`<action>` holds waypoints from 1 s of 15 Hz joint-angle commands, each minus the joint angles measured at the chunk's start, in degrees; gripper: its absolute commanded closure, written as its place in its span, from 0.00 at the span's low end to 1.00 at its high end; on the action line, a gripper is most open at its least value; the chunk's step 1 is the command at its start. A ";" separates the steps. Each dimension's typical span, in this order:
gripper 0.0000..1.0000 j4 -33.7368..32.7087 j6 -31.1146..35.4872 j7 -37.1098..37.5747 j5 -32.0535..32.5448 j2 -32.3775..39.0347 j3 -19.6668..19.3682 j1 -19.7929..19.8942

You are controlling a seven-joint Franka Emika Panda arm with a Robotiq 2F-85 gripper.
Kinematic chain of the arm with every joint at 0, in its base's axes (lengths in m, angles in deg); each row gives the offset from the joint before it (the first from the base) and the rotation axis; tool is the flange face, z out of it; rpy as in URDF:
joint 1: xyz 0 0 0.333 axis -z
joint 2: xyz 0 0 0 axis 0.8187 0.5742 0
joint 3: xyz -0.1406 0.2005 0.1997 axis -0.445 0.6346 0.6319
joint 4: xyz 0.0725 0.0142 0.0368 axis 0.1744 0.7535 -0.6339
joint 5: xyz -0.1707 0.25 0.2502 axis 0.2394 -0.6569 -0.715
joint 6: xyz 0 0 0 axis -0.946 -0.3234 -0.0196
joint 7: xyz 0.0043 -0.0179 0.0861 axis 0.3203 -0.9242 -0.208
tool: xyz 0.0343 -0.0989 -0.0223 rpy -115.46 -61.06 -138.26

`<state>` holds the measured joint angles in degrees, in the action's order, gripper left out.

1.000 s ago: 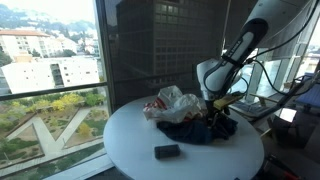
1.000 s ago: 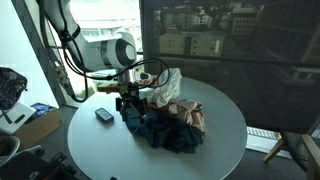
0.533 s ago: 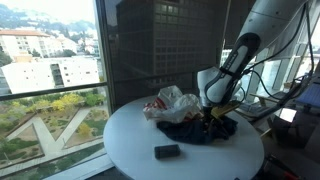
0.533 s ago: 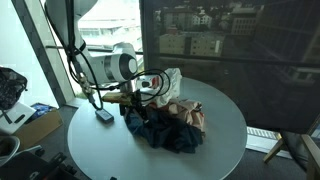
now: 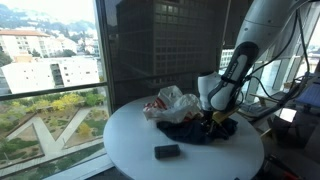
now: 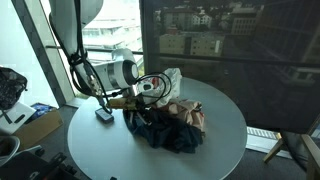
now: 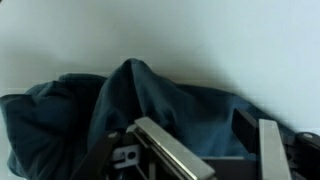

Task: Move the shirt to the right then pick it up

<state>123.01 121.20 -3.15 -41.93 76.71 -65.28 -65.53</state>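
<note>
A dark blue shirt (image 5: 196, 131) lies crumpled on a round white table (image 5: 135, 130); it also shows in the exterior view (image 6: 168, 131) and fills the lower half of the wrist view (image 7: 150, 100). My gripper (image 5: 207, 120) is down at the shirt's edge, also seen in the exterior view (image 6: 133, 108). In the wrist view the gripper (image 7: 215, 150) has its two fingers apart, with blue cloth bulging up between them. The fingertips are over the cloth, so contact with the table is hidden.
A white plastic bag (image 5: 176, 99) and a pink-tan cloth (image 6: 190, 112) lie bunched against the shirt. A small black block (image 5: 166, 151) lies apart on the table, also seen in the exterior view (image 6: 103, 115). Windows stand close behind the table.
The arm has leaned over and brought the gripper lower into the shirt's edge. The shirt, the bag and the other cloth have barely shifted.
</note>
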 commanded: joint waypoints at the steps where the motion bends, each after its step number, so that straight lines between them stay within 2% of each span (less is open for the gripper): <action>1: 0.52 -0.40 1.27 1.65 1.66 0.51 -2.68 -2.75; 7: 0.98 -0.49 -2.53 3.27 2.33 -1.18 -4.59 -5.09; 10: 1.00 -1.17 -5.53 4.21 2.11 -1.89 -4.68 -5.21; 15: 0.99 -3.67 -17.84 5.05 0.47 -3.47 -2.56 -3.60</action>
<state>120.41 110.17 1.02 -40.77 75.49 -69.02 -69.67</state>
